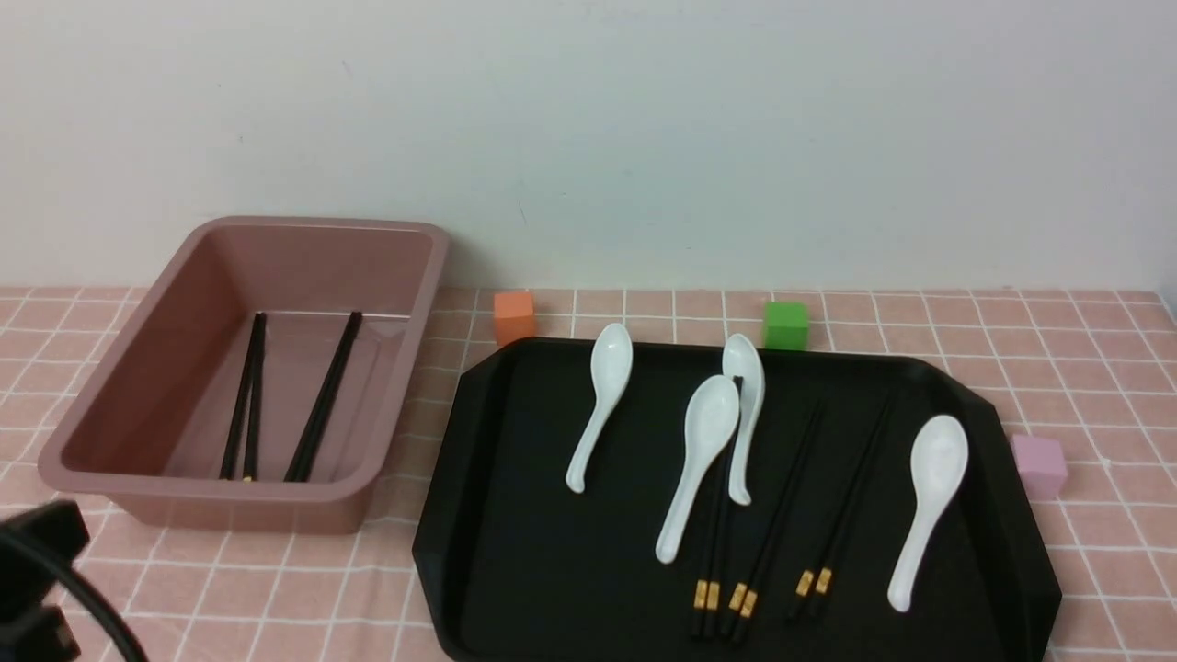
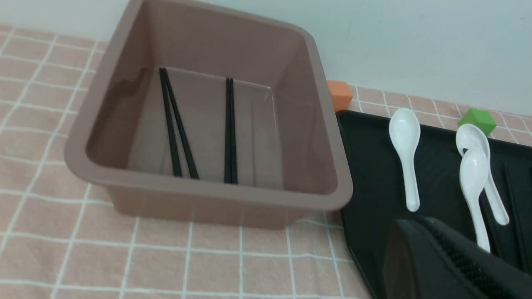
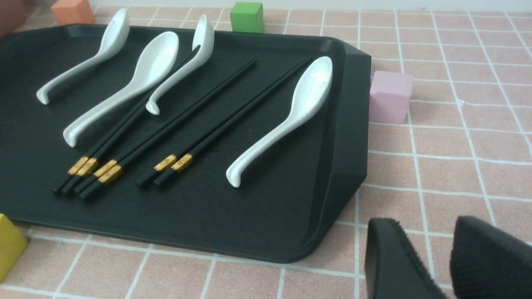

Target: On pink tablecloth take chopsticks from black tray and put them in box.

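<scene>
On the pink tablecloth [image 1: 1103, 368] the black tray [image 1: 515, 552] holds three pairs of black chopsticks [image 1: 777, 515] with gold bands, lying among white spoons. They also show in the right wrist view [image 3: 199, 112]. The box [image 1: 129, 377] stands left of the tray with two pairs of chopsticks [image 1: 322, 395] on its floor, also seen in the left wrist view [image 2: 230, 128]. My right gripper [image 3: 432, 232] is open and empty, low over the cloth off the tray's near right corner. Only one finger [image 2: 436, 257] of my left gripper shows, at the lower right of the left wrist view.
Several white spoons [image 1: 929, 506] lie on the tray, one across a chopstick pair. Small cubes stand around it: orange [image 1: 514, 317], green [image 1: 784, 324], pink [image 1: 1039, 464] and yellow [image 3: 8, 245]. A wall rises behind. My left arm's black body [image 1: 37, 570] is at the front left.
</scene>
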`<state>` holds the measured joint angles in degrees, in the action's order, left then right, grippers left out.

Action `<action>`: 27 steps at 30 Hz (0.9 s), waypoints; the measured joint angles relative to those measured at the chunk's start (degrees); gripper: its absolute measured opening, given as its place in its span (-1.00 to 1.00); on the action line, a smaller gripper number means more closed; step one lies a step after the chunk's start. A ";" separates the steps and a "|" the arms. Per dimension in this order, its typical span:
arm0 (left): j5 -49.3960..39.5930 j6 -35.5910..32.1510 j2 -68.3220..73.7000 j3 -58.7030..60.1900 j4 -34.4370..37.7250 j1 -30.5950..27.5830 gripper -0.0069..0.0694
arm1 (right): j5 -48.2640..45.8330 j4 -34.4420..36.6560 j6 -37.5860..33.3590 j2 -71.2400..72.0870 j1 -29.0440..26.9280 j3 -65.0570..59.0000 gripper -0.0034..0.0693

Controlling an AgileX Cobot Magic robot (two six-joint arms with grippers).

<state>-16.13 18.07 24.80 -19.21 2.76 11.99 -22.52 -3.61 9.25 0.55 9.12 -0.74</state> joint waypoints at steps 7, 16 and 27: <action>0.83 0.00 -0.12 0.68 0.72 0.00 -0.85 | 0.00 0.00 0.00 0.00 0.00 0.00 -0.25; 0.98 0.00 -0.12 0.87 0.72 0.00 -0.85 | 0.00 0.05 0.00 0.00 0.00 0.00 -0.25; 4.88 -1.31 -14.17 12.63 0.27 -4.16 -0.85 | 0.00 0.05 0.00 0.00 0.00 0.00 -0.25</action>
<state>-11.25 16.76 10.62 -6.58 3.02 7.83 -22.52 -3.56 9.25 0.55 9.12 -0.74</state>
